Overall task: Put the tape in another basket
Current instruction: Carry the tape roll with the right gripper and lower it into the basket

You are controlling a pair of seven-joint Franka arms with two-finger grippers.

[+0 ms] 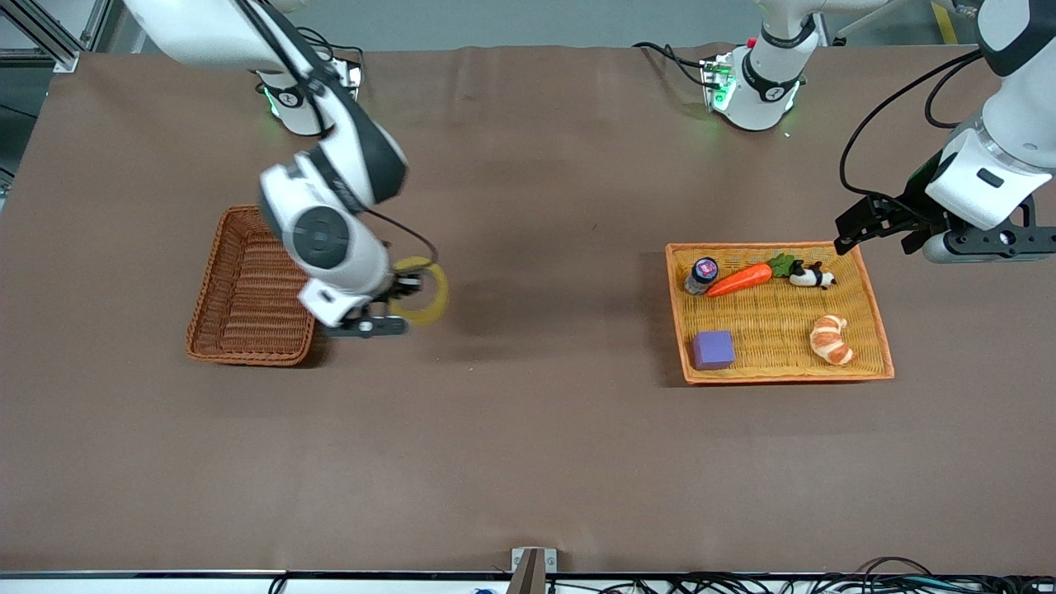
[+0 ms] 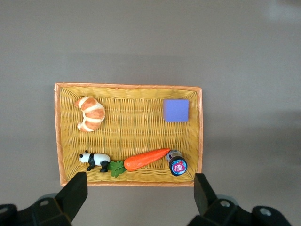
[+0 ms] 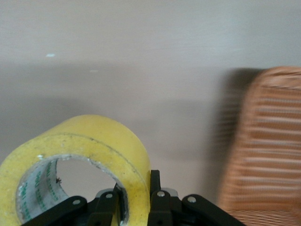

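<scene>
The tape [image 1: 426, 290], a yellowish ring with a wide hole, hangs in my right gripper [image 1: 402, 290] above the brown table, just beside the dark reddish-brown wicker basket [image 1: 247, 289]. In the right wrist view the fingers [image 3: 157, 193] pinch the roll's wall [image 3: 94, 150], and the basket's rim [image 3: 268, 141] shows close by. My left gripper [image 1: 879, 227] is open and empty, hovering over the table by the orange-yellow tray's edge toward the robots' bases. Its fingers [image 2: 75, 195] frame that edge in the left wrist view.
The orange-yellow woven tray [image 1: 874, 313] at the left arm's end holds a purple cube [image 1: 713, 349], a croissant [image 1: 832, 340], a carrot [image 1: 742, 279], a toy panda [image 1: 813, 276] and a small bottle [image 1: 702, 275]. The same tray [image 2: 58, 136] sits in the middle of the left wrist view.
</scene>
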